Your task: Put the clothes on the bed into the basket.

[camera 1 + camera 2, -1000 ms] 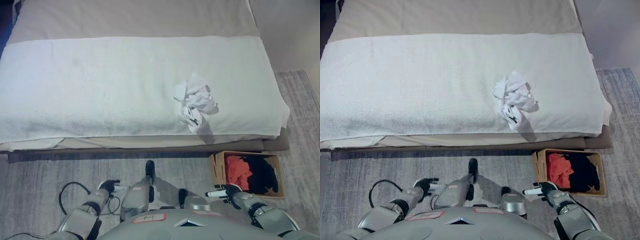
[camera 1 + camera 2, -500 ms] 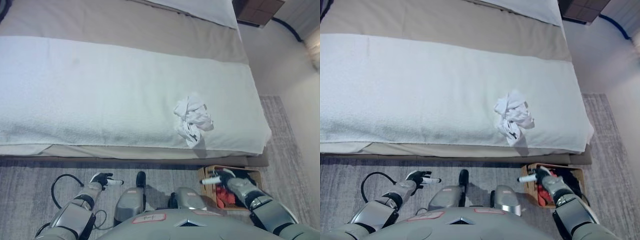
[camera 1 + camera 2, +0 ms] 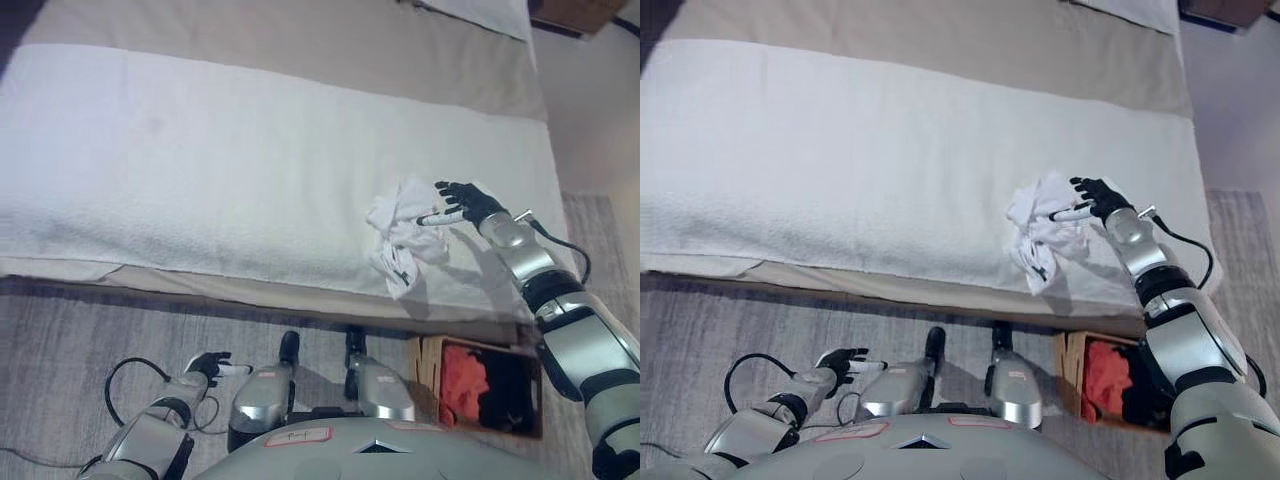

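Right hand (image 3: 463,203): fingers spread, grasping nothing, touching white garment (image 3: 403,232) at its left. Left hand (image 3: 212,365): low, relaxed. Basket (image 3: 432,358): below right hand.

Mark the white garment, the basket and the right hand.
white garment (image 3: 400,232): left eye view, middle of the crumpled cloth.
basket (image 3: 430,363): left eye view, its left wall.
right hand (image 3: 1095,198): right eye view, middle of the hand.
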